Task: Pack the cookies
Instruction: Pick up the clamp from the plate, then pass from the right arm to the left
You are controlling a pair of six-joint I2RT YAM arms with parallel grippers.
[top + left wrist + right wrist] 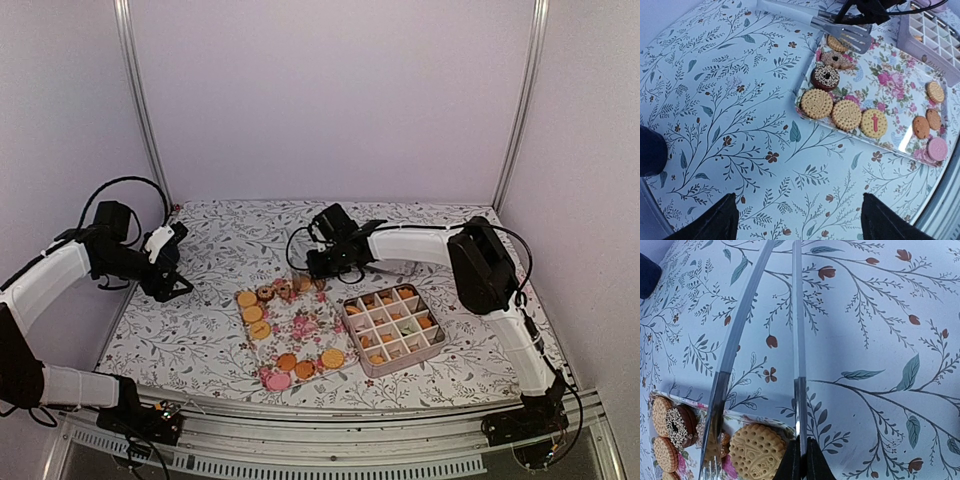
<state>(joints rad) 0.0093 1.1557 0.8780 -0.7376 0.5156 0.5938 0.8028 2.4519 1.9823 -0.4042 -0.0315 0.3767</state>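
On tray (300,326), cookies (816,103); box (405,362) part-filled; right gripper (800,460) clamps tongs (847,36)

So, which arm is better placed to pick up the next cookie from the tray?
The right. The right fingers are closed on the tongs, whose tips hang over the cookies at the tray's far end, near the divided box. The left fingers are open, empty, and away from the tray.

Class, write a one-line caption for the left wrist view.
Floral tray of cookies, metal tongs reaching in, divided box beside it.
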